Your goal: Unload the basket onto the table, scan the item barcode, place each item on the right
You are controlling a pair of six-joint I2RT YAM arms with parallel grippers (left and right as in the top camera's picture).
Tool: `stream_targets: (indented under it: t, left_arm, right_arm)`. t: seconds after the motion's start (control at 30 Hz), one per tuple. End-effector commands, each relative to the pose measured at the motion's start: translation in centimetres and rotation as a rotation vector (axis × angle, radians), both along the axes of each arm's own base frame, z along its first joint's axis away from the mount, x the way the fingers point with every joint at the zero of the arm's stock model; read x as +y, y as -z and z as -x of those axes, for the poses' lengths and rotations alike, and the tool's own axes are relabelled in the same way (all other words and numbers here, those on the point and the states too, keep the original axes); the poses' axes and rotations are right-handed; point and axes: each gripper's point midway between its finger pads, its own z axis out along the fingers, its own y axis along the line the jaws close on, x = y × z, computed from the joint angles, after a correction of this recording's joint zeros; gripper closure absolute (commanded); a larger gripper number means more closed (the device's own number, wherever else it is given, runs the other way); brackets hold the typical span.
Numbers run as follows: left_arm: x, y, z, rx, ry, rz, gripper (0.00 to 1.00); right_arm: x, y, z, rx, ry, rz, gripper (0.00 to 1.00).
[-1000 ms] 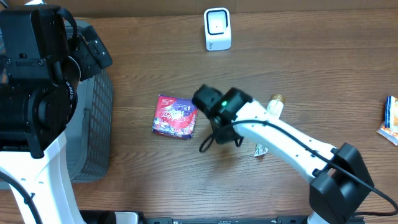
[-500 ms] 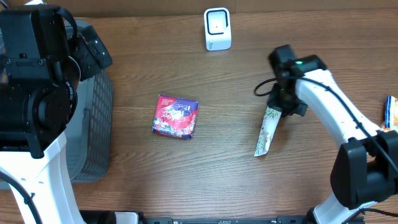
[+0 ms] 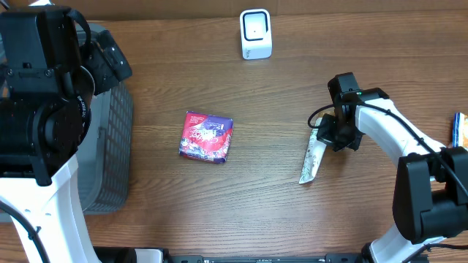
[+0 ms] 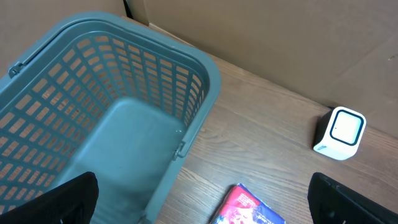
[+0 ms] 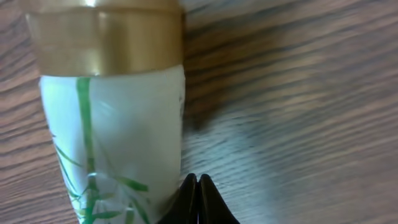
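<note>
- A teal plastic lattice basket (image 4: pixel 118 118) stands at the left edge of the brown wooden table (image 3: pixel 219 212), with nothing visible inside it.
- The left gripper (image 4: pixel 205 208) hangs above the basket's right part. Its jaws are spread wide, with one dark fingertip in each lower corner of the wrist view and nothing between them.
- A red and purple flat packet (image 3: pixel 207 136) lies face up just right of the basket, apart from it, near the table's middle.
- A small white box-shaped scanner with a pale, black-edged window (image 3: pixel 255 33) stands at the far edge, well apart from the packet.
- A white squeeze tube with green leaf print and a gold cap (image 3: pixel 312 157) lies flat on the table right of centre, well apart from the scanner.
- The right gripper (image 5: pixel 198 198) sits low at the tube's upper end. Its jaws are pressed together, pinching nothing, and the tips are right beside the tube's edge.
- A yellow and blue packet (image 3: pixel 461 133) shows partly at the right border.
</note>
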Motion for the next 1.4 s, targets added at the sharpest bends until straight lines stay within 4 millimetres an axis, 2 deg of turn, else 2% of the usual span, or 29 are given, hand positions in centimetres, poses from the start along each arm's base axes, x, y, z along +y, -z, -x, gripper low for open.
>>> stream_targets:
  t: [0.0,0.23,0.4,0.57,0.7,0.87,0.93,1.0,1.03,1.07,1.1,1.13,1.23,1.37]
  left_arm:
    - [0.4,0.0,-0.2,-0.003,-0.021,-0.001,0.00]
    - [0.4,0.0,-0.2,-0.003,-0.021,-0.001,0.00]
    - [0.4,0.0,-0.2,-0.003,-0.021,-0.001,0.00]
    - [0.4,0.0,-0.2,-0.003,-0.021,-0.001,0.00]
    - [0.4,0.0,-0.2,-0.003,-0.021,-0.001,0.00]
    - [0.4,0.0,-0.2,-0.003,-0.021,-0.001,0.00]
    - [0.4,0.0,-0.2,-0.003,-0.021,-0.001,0.00]
    - [0.4,0.0,-0.2,-0.003,-0.021,-0.001,0.00]
    - [0.4,0.0,-0.2,-0.003,-0.021,-0.001,0.00]
    - [0.4,0.0,-0.2,-0.003,-0.021,-0.001,0.00]
    - [0.4,0.0,-0.2,-0.003,-0.021,-0.001,0.00]
    - [0.4,0.0,-0.2,-0.003,-0.021,-0.001,0.00]
    - [0.4,0.0,-0.2,-0.003,-0.021,-0.001,0.00]
    - [0.4,0.0,-0.2,-0.003,-0.021,-0.001,0.00]
  right_arm:
    - [1.4,-1.0,-0.5,-0.040,-0.065,-0.077,0.96]
    - [2.3,-1.1,-0.1,-0.027,-0.104,-0.122,0.96]
    - [3.4,-2.7,-0.3,-0.030,-0.152,-0.132,0.96]
    - [6.3,-5.4,-1.5,-0.094,-0.246,-0.178,0.96]
    - [9.1,-6.2,-1.8,-0.132,-0.325,-0.266,0.96]
    - [9.1,-6.2,-1.8,-0.137,-0.330,-0.252,0.96]
    - [9.0,-6.4,-1.9,-0.137,-0.317,-0.253,0.89]
    - [9.0,-7.0,-2.1,-0.137,-0.310,-0.266,0.74]
    - [9.3,-7.4,-2.1,-0.137,-0.311,-0.293,0.72]
    - [9.7,-7.8,-2.2,-0.142,-0.317,-0.329,0.75]
    - [10.4,-8.4,-2.3,-0.156,-0.344,-0.382,0.89]
    - [11.5,-9.1,-2.4,-0.180,-0.398,-0.461,0.96]
    - [13.6,-10.7,-2.8,-0.250,-0.498,-0.644,0.96]
    - [14.3,-11.6,-3.5,-0.318,-0.548,-0.779,0.96]
